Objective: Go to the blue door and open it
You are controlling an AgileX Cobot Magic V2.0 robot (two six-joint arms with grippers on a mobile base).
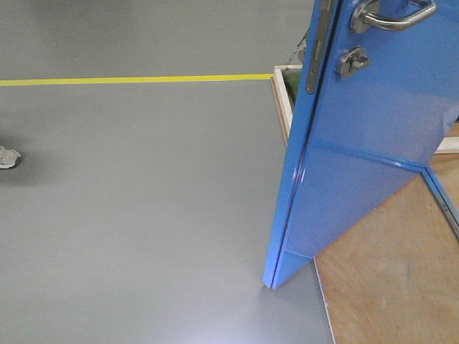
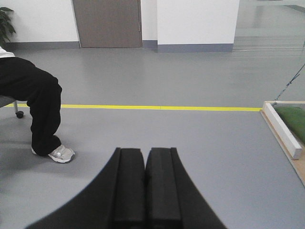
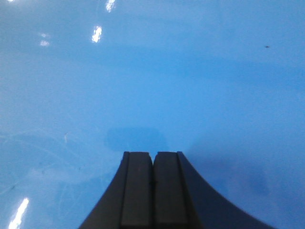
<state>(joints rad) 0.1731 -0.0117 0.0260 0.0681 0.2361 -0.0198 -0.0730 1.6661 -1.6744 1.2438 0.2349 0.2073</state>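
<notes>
The blue door (image 1: pixel 358 165) stands swung out at the right of the front view, its edge toward me. Its silver lever handle (image 1: pixel 391 16) and round lock (image 1: pixel 351 61) sit near the top, with the latch plate (image 1: pixel 317 46) on the edge. Neither gripper shows in the front view. In the right wrist view the glossy blue door (image 3: pixel 152 81) fills the frame, and my right gripper (image 3: pixel 153 153) is shut and empty, close in front of the panel. My left gripper (image 2: pixel 145 150) is shut and empty, pointing over the grey floor.
A white wooden frame (image 2: pixel 282 130) with a green mat lies on the floor at the right, and a plywood base (image 1: pixel 401 272) lies under the door. A yellow floor line (image 2: pixel 157 108) crosses ahead. A seated person's leg and shoe (image 2: pixel 59 153) are at the left.
</notes>
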